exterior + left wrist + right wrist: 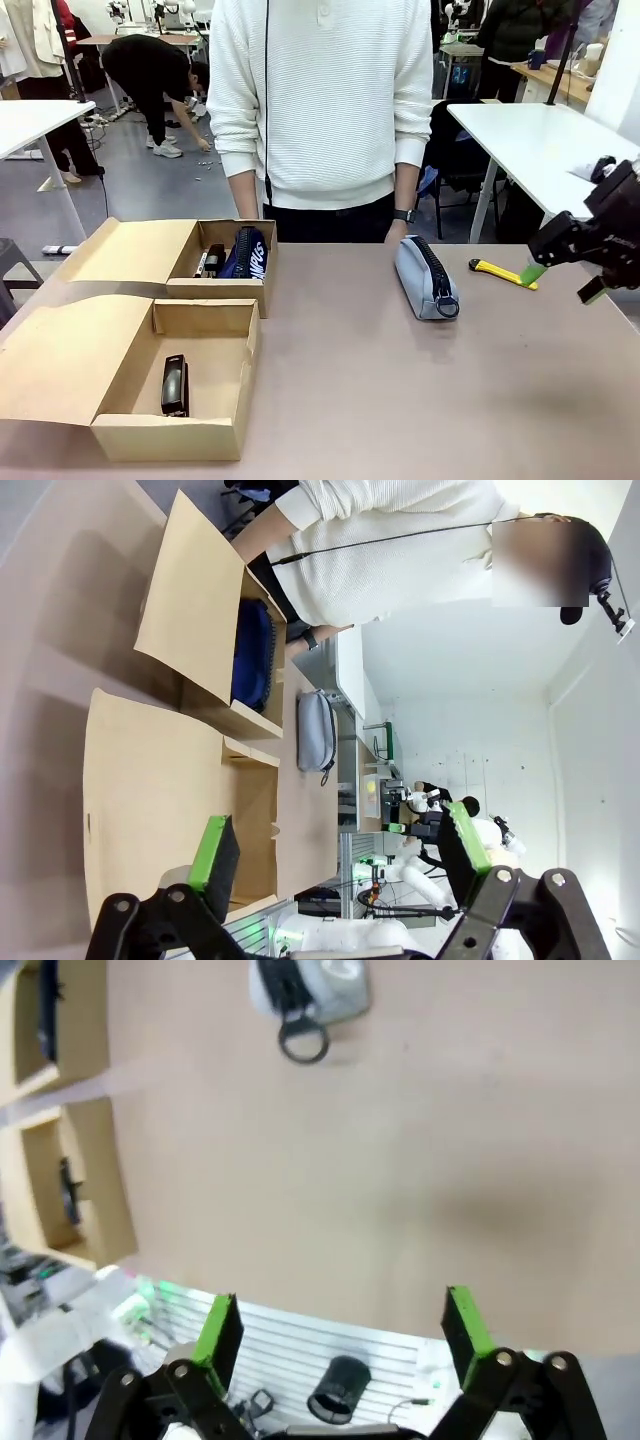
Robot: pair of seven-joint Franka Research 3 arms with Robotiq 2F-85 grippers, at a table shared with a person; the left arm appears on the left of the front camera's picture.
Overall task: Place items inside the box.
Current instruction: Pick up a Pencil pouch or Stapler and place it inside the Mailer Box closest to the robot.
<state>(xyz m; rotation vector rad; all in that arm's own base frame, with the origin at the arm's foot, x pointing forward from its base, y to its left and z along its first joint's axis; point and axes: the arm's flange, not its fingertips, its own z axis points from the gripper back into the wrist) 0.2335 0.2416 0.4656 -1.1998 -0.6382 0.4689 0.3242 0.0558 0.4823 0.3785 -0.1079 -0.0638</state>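
Boxes of brown cardboard, both with flaps folded open, stand one behind the other on the left of the table (400, 400). In the near box (170, 437) the small black stapler (175, 385) lies on the floor, close to the middle. In the far box (215, 292) the navy blue zip pouch (245, 253) stands on edge against the right wall, with a couple of small dark things (208, 261) at its left that are too small to tell apart. The light grey zip pouch (420, 275) is outside both boxes, lying on the bare table right of centre toward the far edge, zip upward and its ring pull (447, 308) at the near end. A person in a white sweater stands at the far side, one hand (397, 232) just beyond the pouch's far end. A yellow utility knife (502, 272) lies on the table to the right of the pouch, apart from it. The right gripper (562, 281) hangs above the table at the right edge, well clear of the pouch, jaws spread wide and empty. In its own wrist view the right gripper (341, 1322) shows both green pads far apart, with the grey pouch (310, 985) and its ring at the top of the picture. The left gripper (338, 845) is likewise spread wide with nothing between its fingers, looking over the boxes, the navy pouch (255, 655) and the grey pouch (317, 730) beyond them.
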